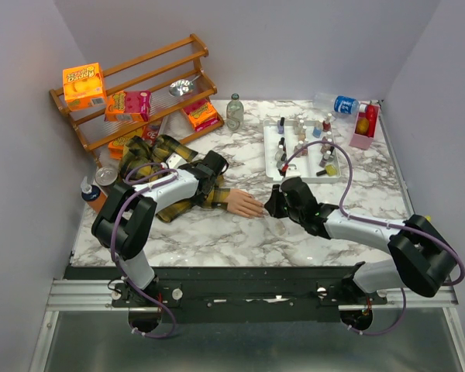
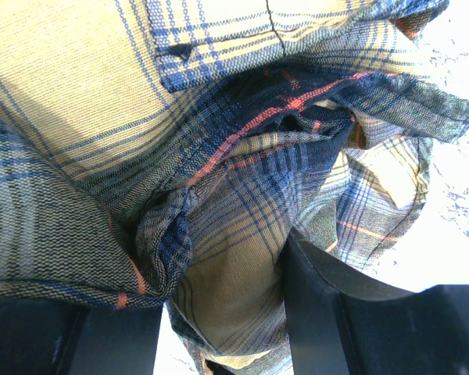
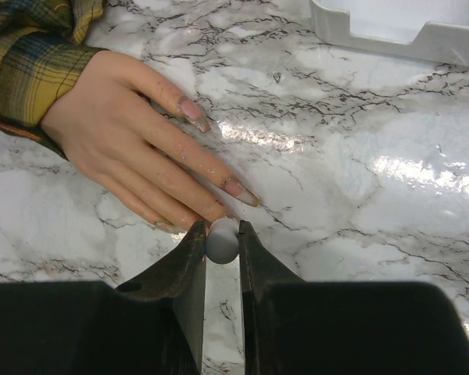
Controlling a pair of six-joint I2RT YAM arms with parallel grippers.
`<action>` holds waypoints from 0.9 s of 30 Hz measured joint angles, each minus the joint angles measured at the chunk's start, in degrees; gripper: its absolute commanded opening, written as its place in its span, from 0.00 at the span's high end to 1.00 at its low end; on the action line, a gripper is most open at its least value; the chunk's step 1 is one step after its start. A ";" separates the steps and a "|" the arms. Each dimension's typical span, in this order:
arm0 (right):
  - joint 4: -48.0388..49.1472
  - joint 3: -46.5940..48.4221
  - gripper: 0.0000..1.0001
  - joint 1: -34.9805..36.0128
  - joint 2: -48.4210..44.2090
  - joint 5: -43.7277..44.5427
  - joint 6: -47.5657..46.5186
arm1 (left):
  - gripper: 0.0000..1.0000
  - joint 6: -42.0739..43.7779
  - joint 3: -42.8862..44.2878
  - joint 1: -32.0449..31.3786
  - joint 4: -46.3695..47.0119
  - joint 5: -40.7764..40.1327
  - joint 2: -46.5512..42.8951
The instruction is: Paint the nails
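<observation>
The peach mannequin hand (image 1: 244, 203) lies flat on the marble table, sticking out of the yellow-and-black plaid sleeve (image 1: 151, 159). In the right wrist view the hand (image 3: 125, 133) shows long nails (image 3: 242, 190) with smudged polish. My right gripper (image 1: 275, 203) (image 3: 222, 231) is shut on a small round grey brush cap (image 3: 222, 242), right at the tips of the lower fingers; the brush itself is hidden. My left gripper (image 1: 209, 174) (image 2: 219, 289) sits on the sleeve (image 2: 234, 258) near the wrist, with bunched fabric between its fingers.
A white tray (image 1: 267, 155) with several nail-polish bottles stands behind the right gripper; its corner shows in the right wrist view (image 3: 391, 31). A wooden rack (image 1: 139, 85) with boxes, a glass bottle (image 1: 234, 112), a water bottle (image 1: 337, 103) and a pink box (image 1: 364, 128) line the back.
</observation>
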 measured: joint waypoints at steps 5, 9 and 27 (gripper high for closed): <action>0.00 0.02 0.99 -0.22 0.11 0.00 0.00 | 0.51 0.00 -0.02 0.00 0.04 0.02 -0.09; -0.04 0.13 0.99 -0.24 0.57 0.04 0.00 | 0.51 0.00 -0.07 0.00 0.11 0.02 -0.09; -0.55 0.22 0.99 -0.59 0.61 0.48 0.02 | 0.51 0.00 -0.11 0.00 0.13 0.02 -0.11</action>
